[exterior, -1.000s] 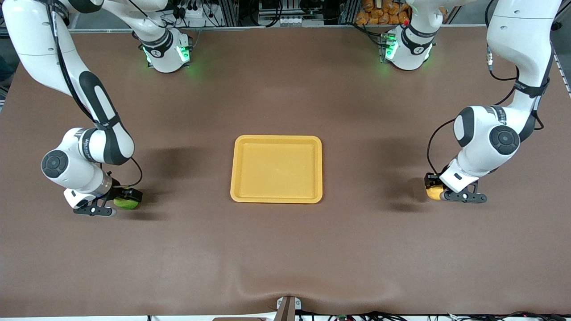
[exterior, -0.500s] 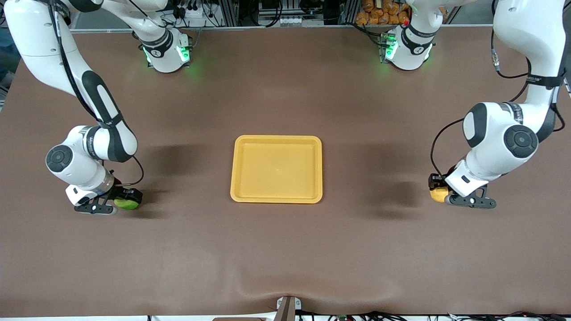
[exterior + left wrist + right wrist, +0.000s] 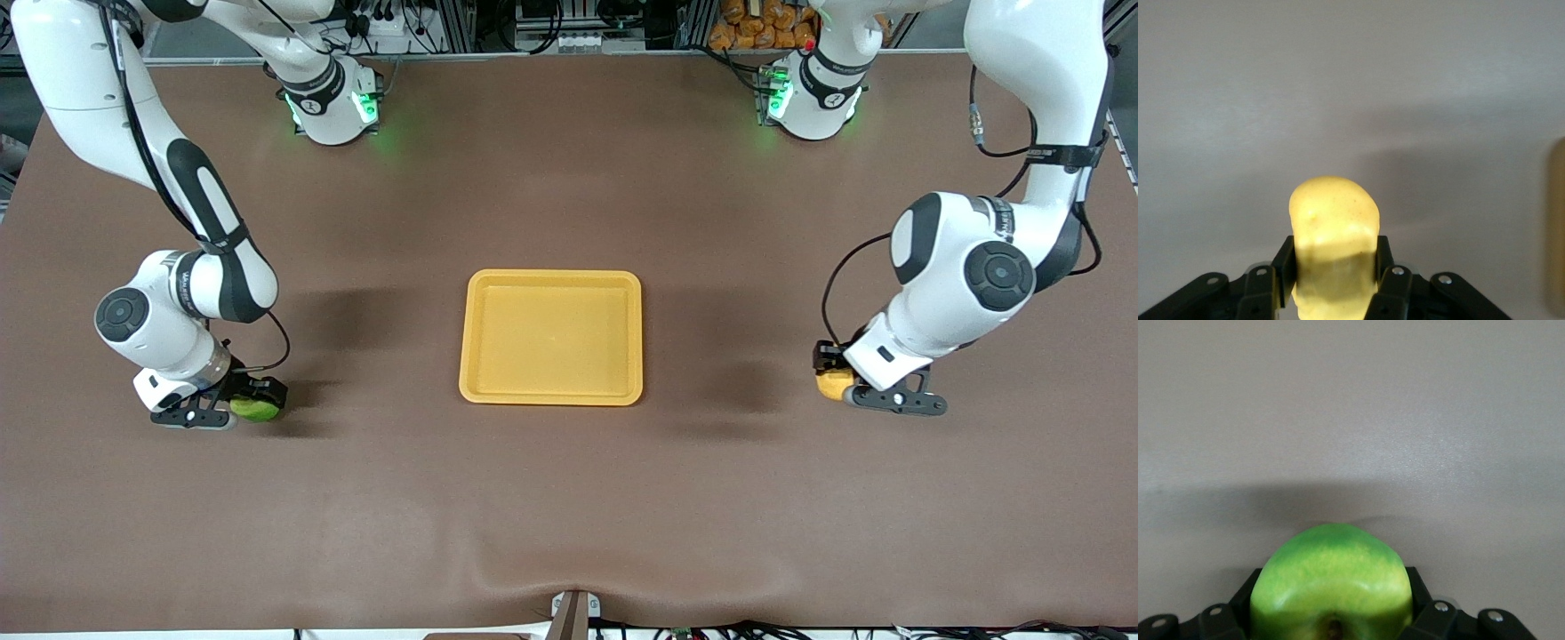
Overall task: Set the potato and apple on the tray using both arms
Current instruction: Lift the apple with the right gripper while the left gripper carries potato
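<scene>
The yellow-orange tray [image 3: 551, 391] lies in the middle of the brown table with nothing in it. My left gripper [image 3: 836, 380] is shut on the yellow-orange potato [image 3: 834, 386] and holds it well above the table toward the left arm's end. In the left wrist view the potato [image 3: 1333, 227] sits between the two black fingers [image 3: 1284, 267]. My right gripper [image 3: 253, 404] is shut on the green apple [image 3: 255, 410], low over the table toward the right arm's end. In the right wrist view the apple [image 3: 1331, 587] fills the space between the fingers [image 3: 1421, 590], stem dimple showing.
The tray's rim edge [image 3: 1558, 227] shows in the left wrist view. Bare brown table lies between each gripper and the tray. The two arm bases [image 3: 329, 102] glow green along the table's edge farthest from the front camera.
My left gripper has moved with the potato toward the tray and risen a little. My right gripper with the apple has barely shifted.
</scene>
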Available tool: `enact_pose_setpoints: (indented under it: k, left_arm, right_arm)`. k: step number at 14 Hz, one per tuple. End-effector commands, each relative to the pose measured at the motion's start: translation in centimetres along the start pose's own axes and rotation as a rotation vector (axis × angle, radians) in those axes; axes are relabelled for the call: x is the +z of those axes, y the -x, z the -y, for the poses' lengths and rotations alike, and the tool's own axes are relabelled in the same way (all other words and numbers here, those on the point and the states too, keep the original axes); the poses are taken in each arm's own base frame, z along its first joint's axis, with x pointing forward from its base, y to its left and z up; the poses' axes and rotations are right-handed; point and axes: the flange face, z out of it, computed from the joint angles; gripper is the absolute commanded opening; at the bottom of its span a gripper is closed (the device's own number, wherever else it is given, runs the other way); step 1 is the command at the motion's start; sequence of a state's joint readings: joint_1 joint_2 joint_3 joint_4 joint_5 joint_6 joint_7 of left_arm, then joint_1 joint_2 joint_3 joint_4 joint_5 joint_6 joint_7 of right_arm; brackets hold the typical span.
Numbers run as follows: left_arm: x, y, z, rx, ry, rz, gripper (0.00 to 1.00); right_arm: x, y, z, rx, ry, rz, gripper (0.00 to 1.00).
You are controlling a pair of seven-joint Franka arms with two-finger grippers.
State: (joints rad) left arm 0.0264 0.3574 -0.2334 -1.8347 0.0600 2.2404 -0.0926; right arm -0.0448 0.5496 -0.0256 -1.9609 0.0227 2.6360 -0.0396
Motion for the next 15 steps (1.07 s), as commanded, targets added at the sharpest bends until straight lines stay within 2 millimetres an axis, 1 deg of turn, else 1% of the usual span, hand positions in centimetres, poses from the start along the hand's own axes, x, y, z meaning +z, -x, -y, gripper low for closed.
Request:
enact_pose_setpoints:
  k: [1, 2, 3, 4, 6, 8, 10, 12, 13, 15]
  left_arm:
    - [-2.2, 0.7, -1.6, -0.011, -0.015, 0.021, 0.00]
    - [-2.5, 0.9, -2.7, -0.011, -0.010, 0.026, 0.00]
    - [-2.5, 1.1, -3.2, -0.032, -0.010, 0.033, 0.00]
    - [-2.4, 1.4, -4.8, -0.042, -0.008, 0.040, 0.00]
    - [-2.4, 1.9, -8.6, -0.070, -0.004, 0.042, 0.00]
    - [-2.5, 2.5, -13.5, -0.126, 0.000, 0.038, 0.00]
    - [-1.2, 3.3, -16.8, -0.188, -0.001, 0.057, 0.00]
    - [-0.7, 3.8, -20.0, -0.218, 0.004, 0.063, 0.00]
    - [-0.3, 3.8, -21.5, -0.242, 0.008, 0.064, 0.00]
    - [0.5, 4.0, -24.4, -0.282, 0.015, 0.071, 0.00]
  right_arm:
    - [-3.0, 0.3, 0.3, -0.039, -0.006, 0.031, 0.00]
    - [-4.1, 0.4, 0.5, -0.050, -0.010, 0.060, 0.00]
    - [-5.3, 0.4, 1.2, -0.064, -0.015, 0.086, 0.00]
    - [-6.3, 0.6, 1.9, -0.078, -0.020, 0.108, 0.00]
    - [-8.0, 0.9, 3.1, -0.173, -0.029, 0.130, 0.00]
    - [-10.1, 0.8, 5.2, -0.398, -0.044, 0.112, 0.00]
    - [-10.2, 0.6, 5.9, -0.689, -0.070, 0.098, 0.00]
    - [-11.2, 0.0, 7.9, -0.884, -0.123, 0.050, 0.00]
    - [-11.5, -0.2, 8.4, -0.955, -0.127, 0.039, 0.00]
    - [-12.5, 0.0, 11.7, -1.086, -0.142, 0.012, 0.00]
